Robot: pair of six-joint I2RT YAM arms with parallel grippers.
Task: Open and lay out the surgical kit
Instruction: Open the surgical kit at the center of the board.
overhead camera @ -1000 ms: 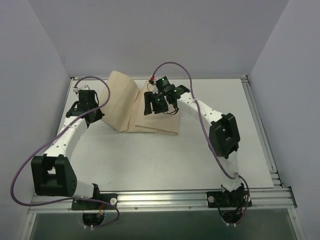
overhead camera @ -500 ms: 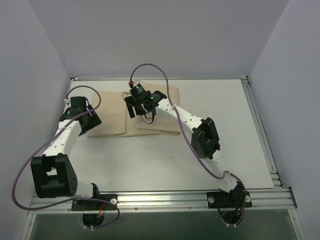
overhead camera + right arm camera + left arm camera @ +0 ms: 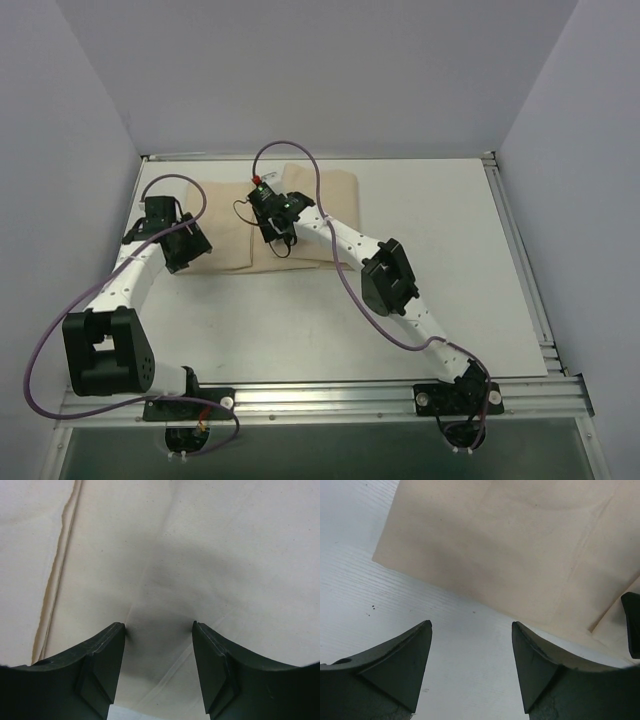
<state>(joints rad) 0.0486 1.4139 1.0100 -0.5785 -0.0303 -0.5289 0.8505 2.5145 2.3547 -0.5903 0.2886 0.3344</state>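
Observation:
The surgical kit's beige cloth wrap [image 3: 225, 215] lies flat at the back of the white table [image 3: 300, 320], with folded layers and seams showing. In the left wrist view the cloth [image 3: 510, 545] begins just ahead of my left gripper [image 3: 471, 630], which hangs open over bare table near the cloth's near left edge [image 3: 188, 250]. My right gripper [image 3: 277, 230] is down on the middle of the wrap. Its fingers stand apart with their tips touching the cloth [image 3: 165, 555], and a slightly puckered strip lies between them [image 3: 159, 627].
Grey walls close the table in at the back and both sides. An aluminium rail [image 3: 330, 395] runs along the near edge by the arm bases. My right arm [image 3: 385, 275] stretches diagonally across the middle of the table. White table lies in front of the cloth.
The cloth's raised left flap has dropped flat to the left. My left gripper let go of it, opened and drew back a little. My right gripper swung left onto the cloth's middle.

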